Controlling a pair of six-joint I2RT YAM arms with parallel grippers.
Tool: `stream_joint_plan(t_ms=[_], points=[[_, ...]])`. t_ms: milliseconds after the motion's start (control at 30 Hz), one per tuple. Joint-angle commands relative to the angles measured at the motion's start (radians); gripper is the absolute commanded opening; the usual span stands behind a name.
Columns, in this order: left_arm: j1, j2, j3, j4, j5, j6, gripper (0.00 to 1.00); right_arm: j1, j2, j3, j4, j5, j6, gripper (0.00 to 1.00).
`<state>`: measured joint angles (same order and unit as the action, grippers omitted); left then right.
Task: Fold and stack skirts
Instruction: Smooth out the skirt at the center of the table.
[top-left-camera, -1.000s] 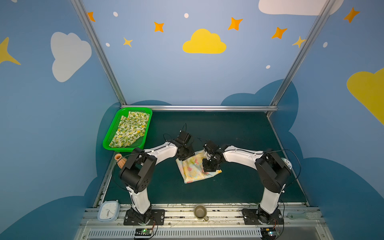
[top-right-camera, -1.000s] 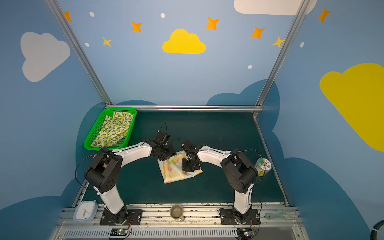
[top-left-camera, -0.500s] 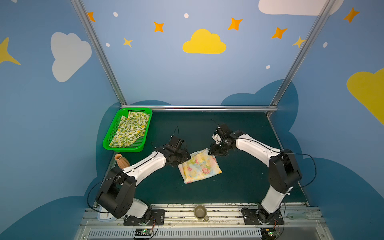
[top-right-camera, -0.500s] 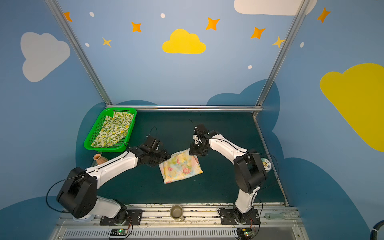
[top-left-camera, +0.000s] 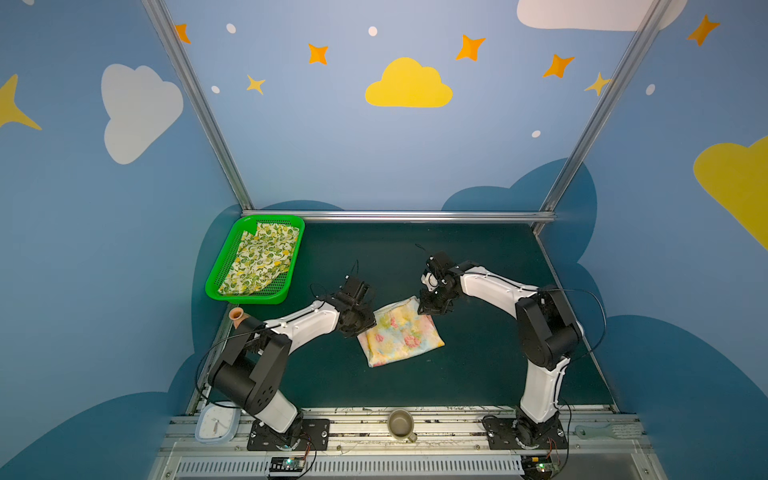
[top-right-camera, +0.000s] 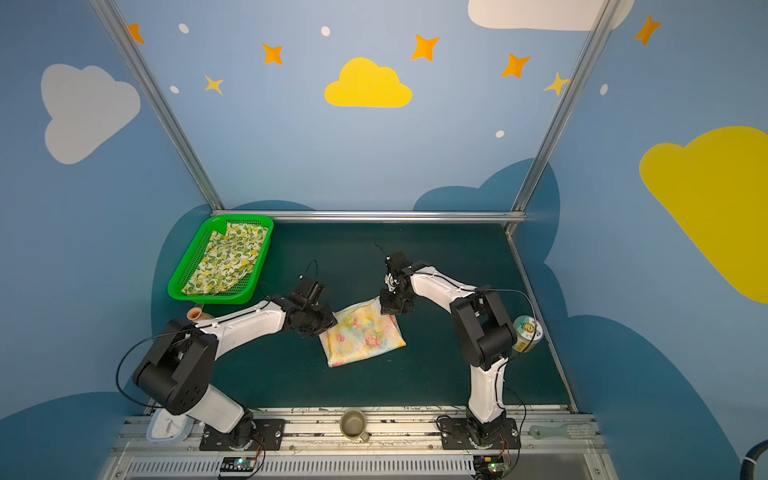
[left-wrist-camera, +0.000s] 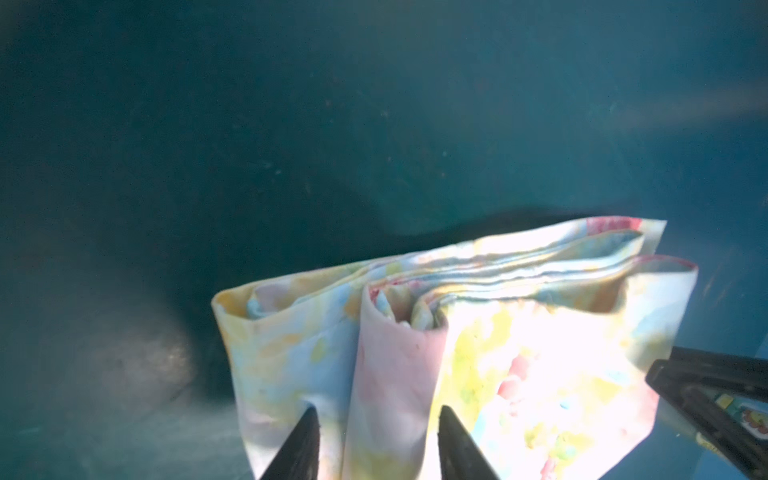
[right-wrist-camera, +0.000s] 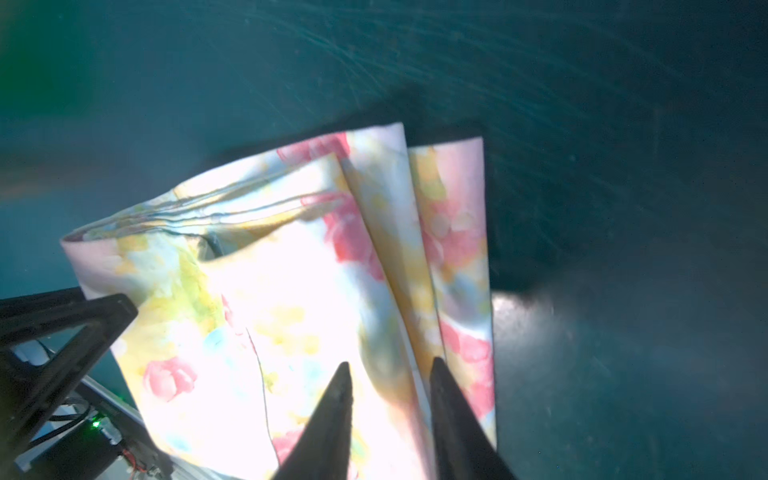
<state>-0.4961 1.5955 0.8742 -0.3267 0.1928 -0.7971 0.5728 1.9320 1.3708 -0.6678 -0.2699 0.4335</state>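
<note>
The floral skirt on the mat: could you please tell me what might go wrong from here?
1. The left tool and the right tool are each closing on only a bunched pleat of the floral skirt; on lifting, loose layers could slip out and the fold could open.
2. Its stacked layers gape at the edge, so it may land untidily on the lemon skirt in the green basket.

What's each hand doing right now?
Left hand: closing on the floral skirt.
Right hand: closing on the floral skirt too.
</note>
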Motion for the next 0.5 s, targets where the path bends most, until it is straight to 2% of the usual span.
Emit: stream_joint_plan(t_ms=[0, 67, 133, 200, 467], points=[[0.006, 0.013, 0.016, 0.005, -0.009, 0.011, 0.35, 0.003, 0.016, 0.023, 0.011, 0.012, -0.01, 0.22], [0.01, 0.018, 0.013, 0.005, -0.008, 0.012, 0.28, 0.002, 0.025, 0.03, 0.015, 0.011, -0.015, 0.14], [0.014, 0.019, 0.011, 0.003, -0.008, 0.014, 0.18, -0.001, 0.037, 0.039, 0.014, 0.008, -0.019, 0.02], [0.02, 0.016, 0.006, -0.001, -0.012, 0.015, 0.05, -0.005, 0.043, 0.046, 0.011, 0.006, -0.019, 0.0], [0.034, -0.056, -0.036, -0.036, -0.039, 0.007, 0.04, -0.013, 0.014, 0.036, 0.017, 0.018, -0.012, 0.0]])
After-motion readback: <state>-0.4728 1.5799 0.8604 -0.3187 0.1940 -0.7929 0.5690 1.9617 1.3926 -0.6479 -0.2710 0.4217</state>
